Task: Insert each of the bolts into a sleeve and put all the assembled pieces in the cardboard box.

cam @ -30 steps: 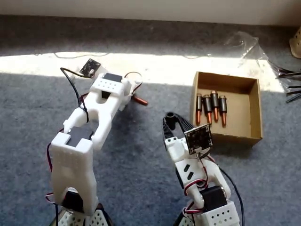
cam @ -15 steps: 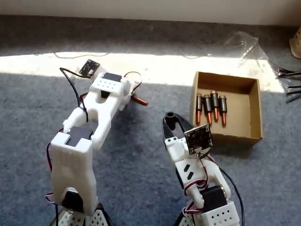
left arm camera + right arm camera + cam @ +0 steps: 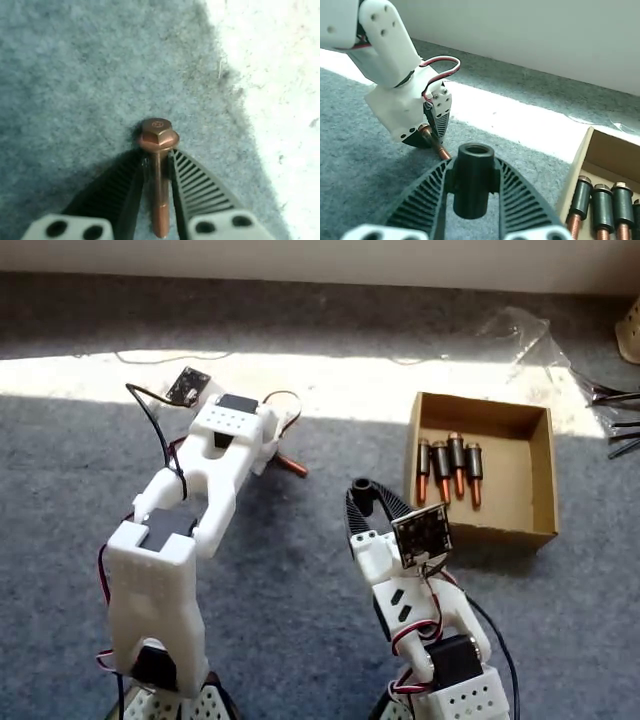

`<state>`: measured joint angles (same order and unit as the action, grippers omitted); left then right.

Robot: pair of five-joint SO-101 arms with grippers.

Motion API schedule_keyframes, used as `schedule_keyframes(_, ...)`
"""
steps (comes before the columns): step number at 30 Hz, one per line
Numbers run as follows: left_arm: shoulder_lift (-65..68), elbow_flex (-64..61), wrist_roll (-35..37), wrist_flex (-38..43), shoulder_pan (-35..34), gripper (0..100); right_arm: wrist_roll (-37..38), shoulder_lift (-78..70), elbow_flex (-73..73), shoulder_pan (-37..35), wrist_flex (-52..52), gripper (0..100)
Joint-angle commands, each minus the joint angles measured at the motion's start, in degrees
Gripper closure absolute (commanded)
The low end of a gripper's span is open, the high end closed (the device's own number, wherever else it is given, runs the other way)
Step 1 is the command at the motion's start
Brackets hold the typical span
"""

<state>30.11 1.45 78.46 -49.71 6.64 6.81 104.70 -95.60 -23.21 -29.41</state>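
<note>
- The left gripper (image 3: 158,156) has its fingers closed on the bolt (image 3: 158,134). They pinch the smooth shank just behind the hex head, low over the grey carpet (image 3: 300,570). That grip is narrow and on a round part, so the bolt could swivel or slide between the fingers once its end is pushed against anything.
- The right gripper (image 3: 474,164) has its fingers closed round the black sleeve (image 3: 472,182), with the open bore facing up and outward. The bolt is well apart from that bore and lies at an angle to it. Brought together skewed, the bolt would likely catch on the rim and either jam or knock the sleeve askew.
- A dropped bolt or sleeve would probably settle into the carpet pile, where it would be awkward to pick up again.
- The cardboard box (image 3: 480,532) sits to the right with four assembled pieces (image 3: 449,468) lying side by side near its left wall. A low carry could clip the near wall and push the box.
</note>
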Motion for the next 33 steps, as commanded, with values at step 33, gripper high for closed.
schedule_keyframes(33, -2.9, 4.2, -69.4, -14.5, 4.0, 99, 0.8, 0.6, -6.0, 0.5, 1.8, 99.4)
